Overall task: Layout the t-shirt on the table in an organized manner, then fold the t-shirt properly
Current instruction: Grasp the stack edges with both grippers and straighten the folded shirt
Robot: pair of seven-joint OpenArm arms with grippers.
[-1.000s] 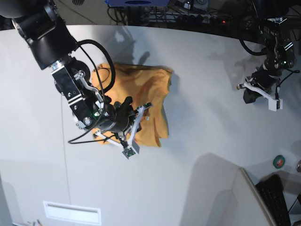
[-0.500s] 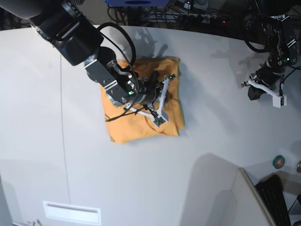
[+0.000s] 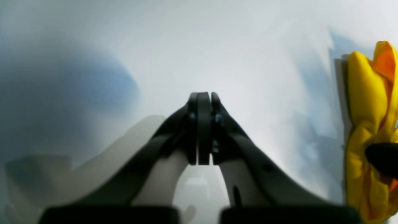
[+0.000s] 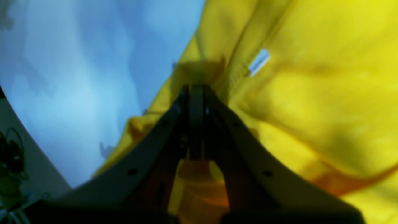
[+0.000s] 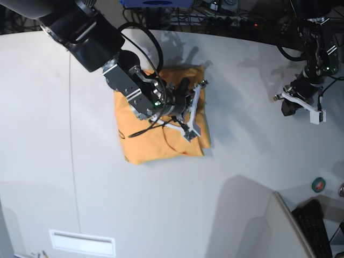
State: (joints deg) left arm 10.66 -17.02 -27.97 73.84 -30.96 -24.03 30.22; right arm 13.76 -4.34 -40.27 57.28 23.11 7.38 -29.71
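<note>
- The table [image 5: 242, 177]: we see a wide white-grey top with a curved far edge and a thin dark seam [image 5: 72, 134] running down its left part.
- The t-shirt [image 5: 145, 145]: a light-orange cloth lying bunched in a rough rectangle on the table, left of centre in the base view, with folds and creases across it; in the left wrist view we see only its rumpled edge at the right border.
- The right gripper [image 4: 196, 93]: its arm reaches over the t-shirt from the upper left in the base view; we see the jaws pressed together with orange cloth close all around the tips, but we cannot tell whether cloth is pinched between them.
- The left gripper [image 3: 203, 99]: it hangs over bare table, well apart from the t-shirt, jaws pressed together on nothing.
</note>
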